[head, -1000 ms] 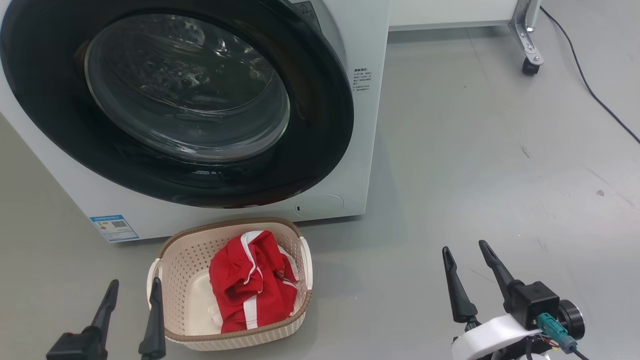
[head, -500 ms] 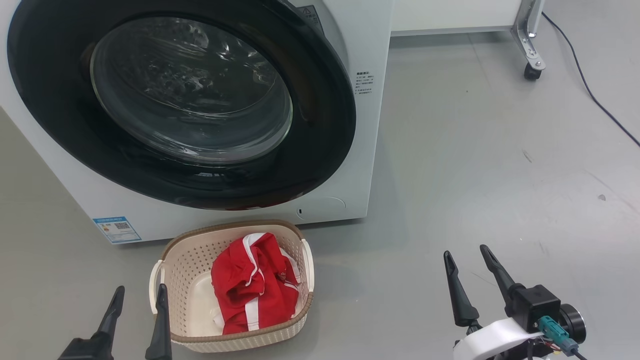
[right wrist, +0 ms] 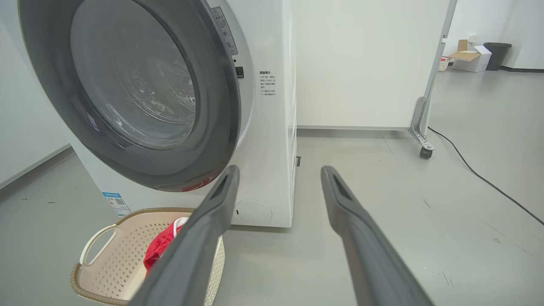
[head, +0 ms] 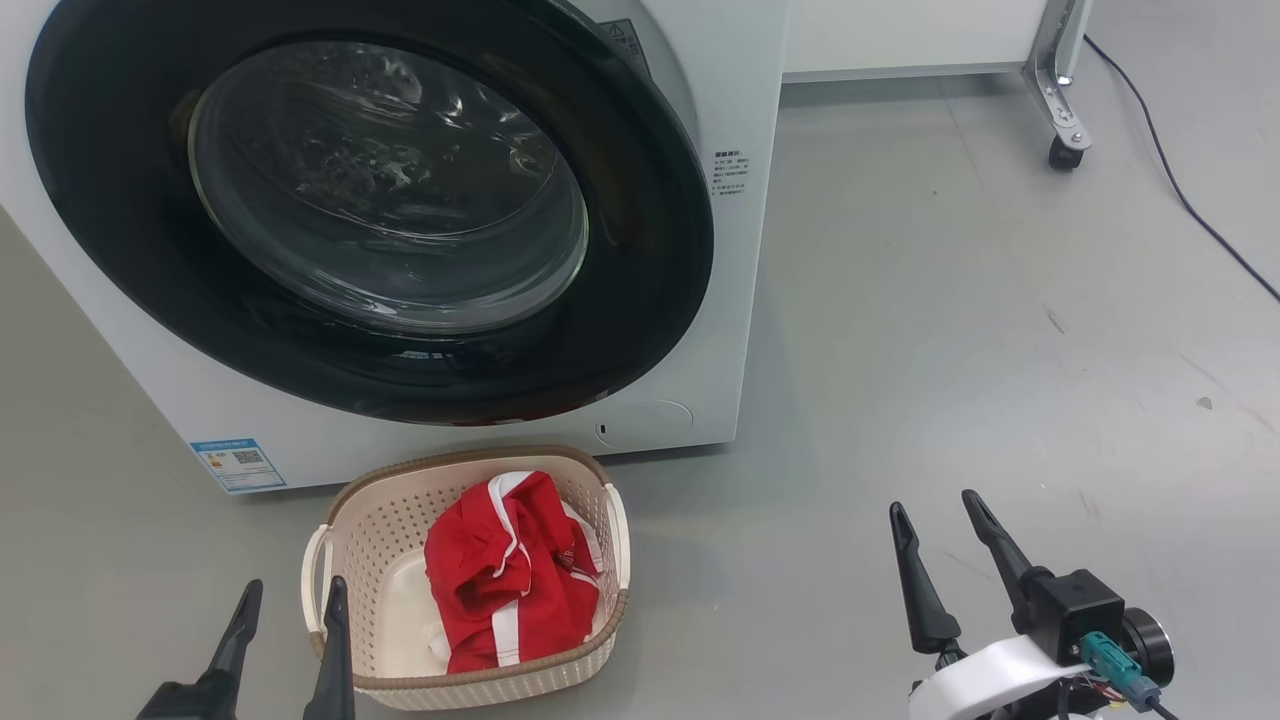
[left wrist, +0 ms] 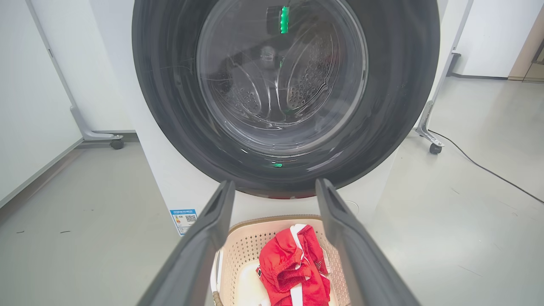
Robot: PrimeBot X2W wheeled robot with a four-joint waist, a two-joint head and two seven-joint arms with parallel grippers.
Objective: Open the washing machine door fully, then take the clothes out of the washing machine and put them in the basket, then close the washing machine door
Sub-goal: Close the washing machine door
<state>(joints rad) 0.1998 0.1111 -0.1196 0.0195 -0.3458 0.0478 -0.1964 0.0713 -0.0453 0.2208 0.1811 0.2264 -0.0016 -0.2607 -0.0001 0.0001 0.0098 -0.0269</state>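
Note:
The washing machine [head: 725, 300] is a big white front loader. Its round glossy black door [head: 640, 300] stands slightly ajar, and the steel drum shows through the glass [left wrist: 280, 85]. A thin red streak shows at the door's bottom edge. The cream basket [head: 370, 540] stands on the floor before it, with the red, white-striped clothes [head: 500, 580] inside. My left gripper [head: 296, 590] is open, low, just left of the basket, and looks over it [left wrist: 275, 183]. Open too, my right gripper [head: 932, 502] hangs over bare floor to the right [right wrist: 280, 168], basket [right wrist: 127, 246] at its left.
A white panel on a metal leg with a caster [head: 1062, 155] stands behind the machine on the right. A black cable [head: 1180, 190] runs across the grey floor there. A cardboard box [right wrist: 467, 57] and a dark bin sit far off.
The head view has shifted slightly, so everything sits a little lower and to the right. My left gripper has hardly moved. Both grippers stay open.

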